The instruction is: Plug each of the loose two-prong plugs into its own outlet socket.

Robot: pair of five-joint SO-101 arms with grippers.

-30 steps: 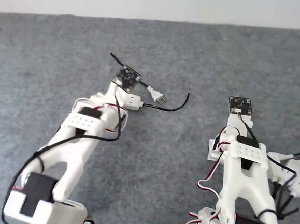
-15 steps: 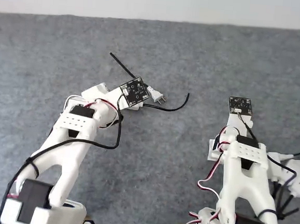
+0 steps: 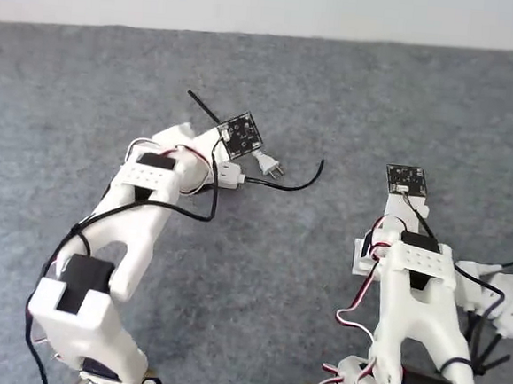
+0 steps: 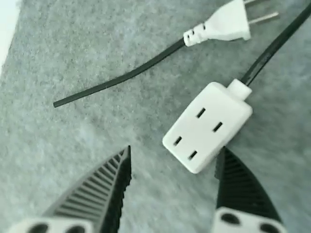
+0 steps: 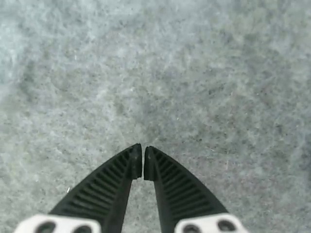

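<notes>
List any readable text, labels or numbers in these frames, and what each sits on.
No text can be read anywhere.
The outlet block: plain white, slots only.
The plug: no print seen.
The circuit boards on the two wrists: any markings are too small to read.

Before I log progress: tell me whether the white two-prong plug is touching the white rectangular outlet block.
Apart. The left wrist view shows bare grey carpet between the white two-prong plug and the white rectangular outlet block.
</notes>
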